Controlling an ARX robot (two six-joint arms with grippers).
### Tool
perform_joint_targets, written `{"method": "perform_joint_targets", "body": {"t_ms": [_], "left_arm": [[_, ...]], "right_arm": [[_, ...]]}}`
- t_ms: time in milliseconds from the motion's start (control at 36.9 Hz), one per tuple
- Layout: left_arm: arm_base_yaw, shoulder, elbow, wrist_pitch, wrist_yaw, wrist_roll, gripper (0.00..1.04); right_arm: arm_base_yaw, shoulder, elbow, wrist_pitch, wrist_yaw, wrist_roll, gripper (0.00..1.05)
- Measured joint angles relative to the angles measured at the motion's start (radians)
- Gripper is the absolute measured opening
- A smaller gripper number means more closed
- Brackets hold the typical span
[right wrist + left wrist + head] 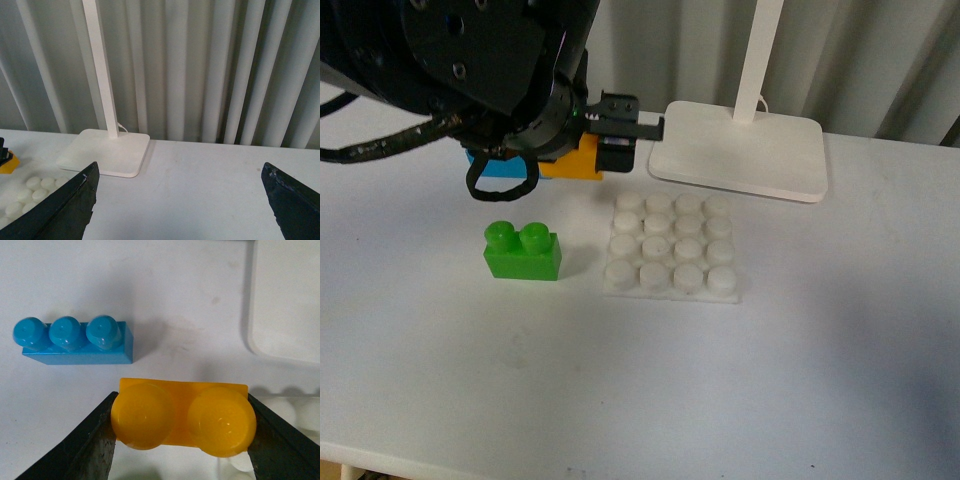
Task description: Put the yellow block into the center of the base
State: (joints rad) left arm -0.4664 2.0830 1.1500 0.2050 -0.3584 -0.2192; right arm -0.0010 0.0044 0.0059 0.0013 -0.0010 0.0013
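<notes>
Left wrist view: yellow block (182, 417), studs toward camera, grasped end to end by left gripper (182, 440) jaws. Block held behind the base (670, 292), off its far left corner. Blue brick (75, 342) just beside block; green brick (523, 252) left of base; lamp foot (740, 150) behind. Right gripper (180, 200) jaws released, spread wide above worktop (820, 350).

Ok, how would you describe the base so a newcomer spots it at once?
Start at the smooth white lamp foot at the back. Just in front lies the base, a flat white square plate. Unlike the lamp foot it carries a four-by-four grid of round studs, and it is wider than the green brick beside it.
</notes>
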Motion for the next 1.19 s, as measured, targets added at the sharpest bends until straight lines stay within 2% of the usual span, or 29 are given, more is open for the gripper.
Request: {"method": "perform_joint_targets", "body": {"t_ms": [352, 514, 1191], "left_arm": [[-0.146, -0.074, -0.08, -0.038, -0.08, -0.138, 0.65], [-0.186, -0.073, -0.081, -0.044, -0.092, -0.169, 0.65], [-0.251, 0.005, -0.016, -0.092, -0.087, -0.262, 0.65]], "right_arm": [[0.0, 0.0, 0.0, 0.0, 0.0, 0.0, 0.95], [0.0, 0.0, 0.0, 0.0, 0.0, 0.0, 0.95], [0.0, 0.0, 0.0, 0.0, 0.0, 0.0, 0.95]]}}
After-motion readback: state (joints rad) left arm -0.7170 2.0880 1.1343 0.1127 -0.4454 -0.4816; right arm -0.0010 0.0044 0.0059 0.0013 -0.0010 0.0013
